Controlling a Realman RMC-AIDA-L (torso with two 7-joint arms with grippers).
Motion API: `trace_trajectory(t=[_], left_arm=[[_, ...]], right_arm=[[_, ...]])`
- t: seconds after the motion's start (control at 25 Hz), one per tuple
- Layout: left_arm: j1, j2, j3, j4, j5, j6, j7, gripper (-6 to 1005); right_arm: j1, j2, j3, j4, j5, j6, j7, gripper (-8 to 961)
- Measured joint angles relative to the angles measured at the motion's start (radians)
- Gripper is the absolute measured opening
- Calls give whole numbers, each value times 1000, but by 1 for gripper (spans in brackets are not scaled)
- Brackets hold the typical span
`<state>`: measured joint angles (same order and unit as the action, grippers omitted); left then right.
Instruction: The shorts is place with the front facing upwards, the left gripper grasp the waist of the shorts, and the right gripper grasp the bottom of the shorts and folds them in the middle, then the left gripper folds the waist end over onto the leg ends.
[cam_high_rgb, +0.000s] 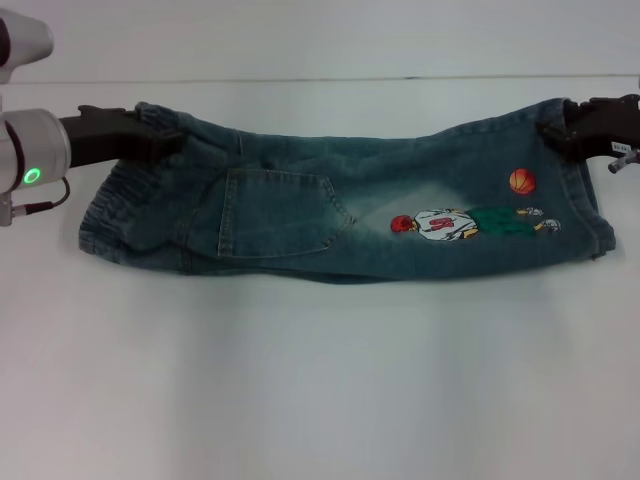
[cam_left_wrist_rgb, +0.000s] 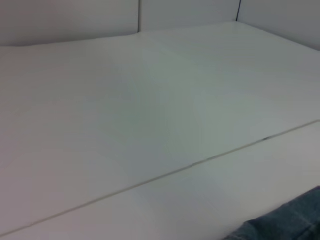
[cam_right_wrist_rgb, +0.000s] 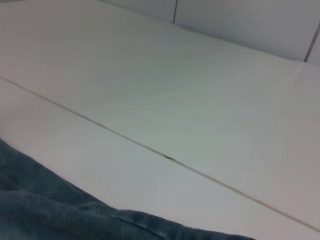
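Note:
The blue denim shorts (cam_high_rgb: 330, 215) lie folded lengthwise across the white table (cam_high_rgb: 320, 380), with a back pocket (cam_high_rgb: 275, 215) and a printed basketball player (cam_high_rgb: 460, 222) facing up. Their elastic waist (cam_high_rgb: 105, 215) is at the left and the leg ends (cam_high_rgb: 590, 205) at the right. My left gripper (cam_high_rgb: 165, 138) is opening at the far corner of the waist. My right gripper (cam_high_rgb: 552, 130) is opening at the far corner of the leg ends. The far edge sags between the two. Only a strip of the shorts (cam_left_wrist_rgb: 285, 225) shows in the left wrist view, and a larger patch of the shorts (cam_right_wrist_rgb: 50, 205) in the right wrist view.
A thin seam (cam_left_wrist_rgb: 150, 180) runs across the tabletop behind the shorts; the seam (cam_right_wrist_rgb: 150, 147) also shows in the right wrist view. A pale wall (cam_high_rgb: 320, 35) stands beyond the table's far edge. Bare white table surface stretches in front of the shorts.

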<state>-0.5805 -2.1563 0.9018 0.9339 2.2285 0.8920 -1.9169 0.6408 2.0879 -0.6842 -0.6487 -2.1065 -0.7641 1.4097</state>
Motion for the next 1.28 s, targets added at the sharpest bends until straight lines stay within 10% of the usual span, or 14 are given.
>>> trace_trajectory(t=[0.52, 0.76, 1.28], left_arm=[[-38, -2, 52, 8, 95, -29, 24, 883], [-62, 1, 56, 37, 175, -29, 11, 886], [-55, 25, -3, 33, 288, -29, -17, 889]], right_arm=[[-55, 1, 6, -24, 9, -12, 14, 767], [-76, 4, 7, -26, 21, -42, 14, 945], [-90, 4, 1, -28, 52, -75, 12, 945]])
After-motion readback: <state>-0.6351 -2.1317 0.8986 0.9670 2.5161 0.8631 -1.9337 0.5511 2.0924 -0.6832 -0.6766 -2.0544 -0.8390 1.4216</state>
